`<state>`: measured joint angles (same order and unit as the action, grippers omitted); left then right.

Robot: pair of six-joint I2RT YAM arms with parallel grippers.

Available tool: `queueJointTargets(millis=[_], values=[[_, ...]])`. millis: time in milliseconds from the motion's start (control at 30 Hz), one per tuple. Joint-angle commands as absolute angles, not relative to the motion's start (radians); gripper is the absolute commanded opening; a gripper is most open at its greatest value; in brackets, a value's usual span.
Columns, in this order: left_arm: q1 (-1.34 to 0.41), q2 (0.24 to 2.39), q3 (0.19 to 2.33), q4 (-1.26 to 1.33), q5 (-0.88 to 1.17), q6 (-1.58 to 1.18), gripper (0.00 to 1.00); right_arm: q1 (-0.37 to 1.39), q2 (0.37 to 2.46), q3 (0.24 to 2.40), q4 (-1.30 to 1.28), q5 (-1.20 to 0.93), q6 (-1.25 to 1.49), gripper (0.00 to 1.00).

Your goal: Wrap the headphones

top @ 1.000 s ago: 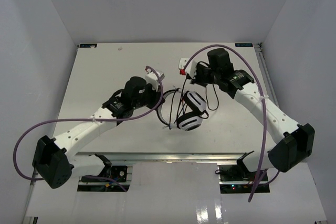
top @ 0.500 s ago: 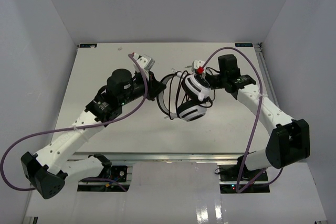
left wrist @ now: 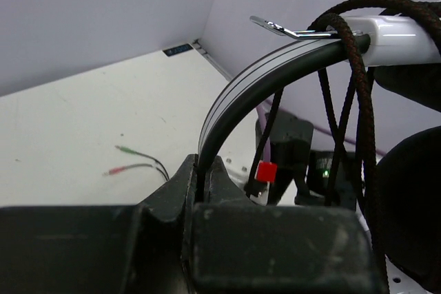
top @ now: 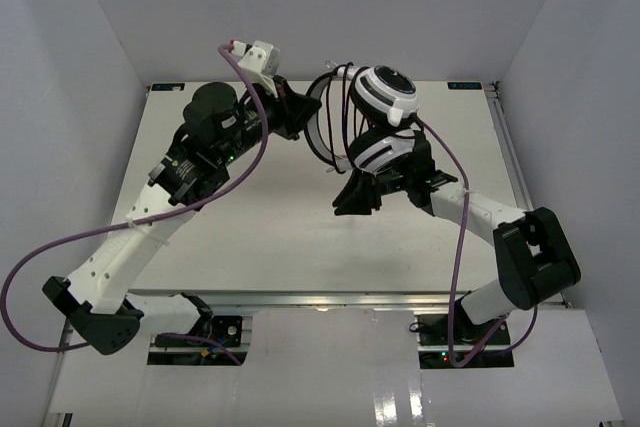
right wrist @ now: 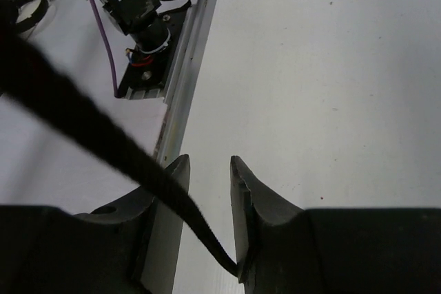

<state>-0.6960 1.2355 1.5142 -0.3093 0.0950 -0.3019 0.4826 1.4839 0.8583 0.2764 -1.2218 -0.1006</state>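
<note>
One headphones (top: pixel 385 92): left end effector (left wrist: pixel 204 171) clamps headband (left wrist: pixel 234 94), right end effector (right wrist: pixel 210 170) gapes around cable (right wrist: pixel 103 139).

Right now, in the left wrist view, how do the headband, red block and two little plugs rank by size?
1. Headband, largest, though it is nearest the camera.
2. Red block.
3. Green plug and pink plug: too alike to rank.

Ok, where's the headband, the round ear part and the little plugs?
Headband (left wrist: pixel 231 98): left wrist view, middle of the curved grey band.
Ear part (top: pixel 385 90): top view, white ringed face of the upper one.
Plugs (left wrist: pixel 127 149): left wrist view, on the green-tipped one.
</note>
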Motion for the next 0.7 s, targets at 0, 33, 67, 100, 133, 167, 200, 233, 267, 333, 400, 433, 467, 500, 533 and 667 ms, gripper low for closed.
queueJointTargets(millis=[0,33,67,100,133,167,200,233,267,333,400,433,467,500,533,667], values=[[-0.696,1.244,1.672,-0.287,-0.05,-0.282,0.0,0.509,1.48,0.816,0.498,-1.28,0.036,0.37],[-0.696,1.251,1.692,-0.294,-0.084,-0.272,0.0,0.513,1.475,0.798,0.499,-1.283,0.032,0.37],[-0.696,1.261,1.717,-0.301,-0.112,-0.258,0.0,0.518,1.466,0.779,0.5,-1.286,0.026,0.37],[-0.695,1.273,1.749,-0.309,-0.143,-0.239,0.0,0.526,1.454,0.762,0.5,-1.289,0.017,0.37],[-0.695,1.282,1.766,-0.313,-0.179,-0.227,0.0,0.533,1.447,0.741,0.5,-1.292,0.01,0.37],[-0.695,1.292,1.784,-0.315,-0.216,-0.212,0.0,0.537,1.438,0.721,0.5,-1.294,0.005,0.38],[-0.695,1.306,1.809,-0.318,-0.253,-0.186,0.0,0.537,1.421,0.708,0.498,-1.296,0.004,0.38],[-0.693,1.321,1.83,-0.32,-0.284,-0.166,0.0,0.54,1.407,0.687,0.493,-1.299,0.0,0.38],[-0.687,1.334,1.844,-0.32,-0.306,-0.151,0.0,0.542,1.388,0.667,0.485,-1.302,-0.026,0.37],[-0.676,1.368,1.864,-0.319,-0.345,-0.119,0.0,0.544,1.352,0.641,0.438,-1.305,-0.075,0.34],[-0.662,1.384,1.878,-0.321,-0.374,-0.109,0.0,0.546,1.312,0.625,0.412,-1.302,-0.097,0.27],[-0.657,1.393,1.88,-0.321,-0.39,-0.102,0.0,0.546,1.292,0.621,0.391,-1.297,-0.114,0.21],[-0.648,1.399,1.879,-0.32,-0.403,-0.097,0.0,0.546,1.274,0.617,0.371,-1.29,-0.131,0.17],[-0.635,1.402,1.875,-0.319,-0.413,-0.094,0.0,0.547,1.26,0.614,0.344,-1.277,-0.152,0.13],[-0.625,1.405,1.869,-0.319,-0.423,-0.091,0.0,0.547,1.242,0.611,0.308,-1.262,-0.178,0.08],[-0.577,1.395,1.82,-0.315,-0.457,-0.074,0.0,0.548,1.188,0.621,0.113,-1.166,-0.318,0.08]])
